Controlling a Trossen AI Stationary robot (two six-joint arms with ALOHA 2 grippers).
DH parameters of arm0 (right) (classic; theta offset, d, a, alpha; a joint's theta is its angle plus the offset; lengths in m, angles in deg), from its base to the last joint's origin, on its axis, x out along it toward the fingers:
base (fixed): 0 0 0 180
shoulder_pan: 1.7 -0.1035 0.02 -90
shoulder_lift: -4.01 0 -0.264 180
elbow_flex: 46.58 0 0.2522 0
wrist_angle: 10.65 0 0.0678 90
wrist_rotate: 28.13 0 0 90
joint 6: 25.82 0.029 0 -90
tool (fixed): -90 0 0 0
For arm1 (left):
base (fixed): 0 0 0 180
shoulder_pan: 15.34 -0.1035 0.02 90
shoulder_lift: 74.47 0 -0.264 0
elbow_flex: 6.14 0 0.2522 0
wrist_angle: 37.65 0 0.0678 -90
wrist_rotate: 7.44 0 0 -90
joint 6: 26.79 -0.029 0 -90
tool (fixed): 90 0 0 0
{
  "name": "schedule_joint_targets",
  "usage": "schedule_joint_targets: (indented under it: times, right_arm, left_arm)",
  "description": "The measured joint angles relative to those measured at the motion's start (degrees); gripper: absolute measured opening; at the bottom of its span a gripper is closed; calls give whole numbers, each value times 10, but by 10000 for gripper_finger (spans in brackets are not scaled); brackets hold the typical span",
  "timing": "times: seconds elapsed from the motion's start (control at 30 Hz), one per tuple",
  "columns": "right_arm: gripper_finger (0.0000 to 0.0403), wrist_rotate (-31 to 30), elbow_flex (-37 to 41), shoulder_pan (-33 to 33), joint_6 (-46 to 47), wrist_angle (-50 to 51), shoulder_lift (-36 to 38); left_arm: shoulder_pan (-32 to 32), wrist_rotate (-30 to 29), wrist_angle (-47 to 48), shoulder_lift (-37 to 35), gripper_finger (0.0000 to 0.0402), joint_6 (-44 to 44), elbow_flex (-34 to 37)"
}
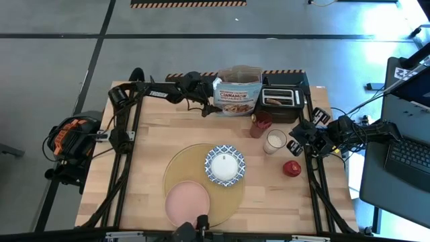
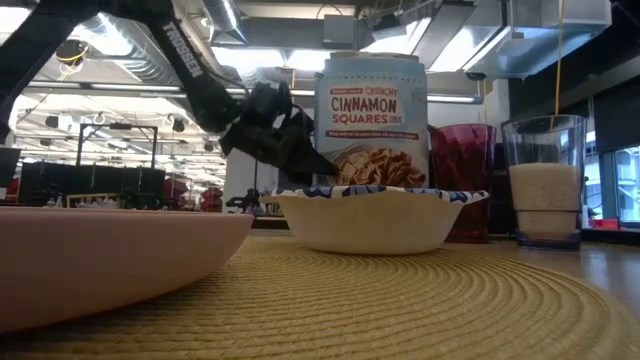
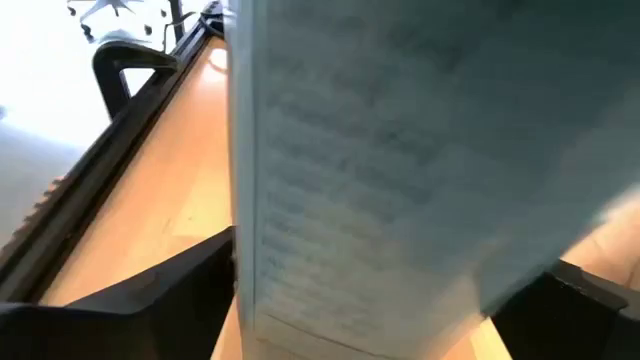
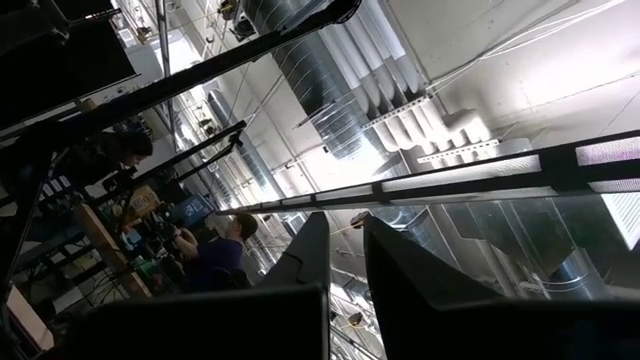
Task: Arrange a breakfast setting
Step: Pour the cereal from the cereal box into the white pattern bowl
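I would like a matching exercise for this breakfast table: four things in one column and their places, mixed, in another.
Things:
1. pink plate
2. patterned bowl
3. red apple
4. cereal box

Places:
A. on bare wood, off the placemat
B. between the left gripper's fingers, at the table's far edge
C. on the placemat's near edge
D. on the placemat's right part

Pairs: 1-C, 2-D, 3-A, 4-B

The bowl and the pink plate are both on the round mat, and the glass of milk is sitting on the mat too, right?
Not quite. The high view shows the bowl and pink plate on the round mat, but the glass of milk stands off it, on the bare wooden table beside the red cup.
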Motion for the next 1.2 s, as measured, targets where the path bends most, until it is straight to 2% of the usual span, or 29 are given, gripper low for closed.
schedule_joint_targets:
  times: [0.13,0.4,0.93,1.2]
  right_arm:
    - [37,0,0,0,3,0,0]
    - [37,0,0,0,4,1,0]
    - [37,0,0,0,4,11,0]
    - [37,0,0,0,16,17,0]
  left_arm:
    - [1,17,-40,35,327,27,1]
    - [3,19,-72,35,271,46,1]
    - [9,9,-75,35,216,44,1]
    - [-18,19,-53,23,212,61,1]
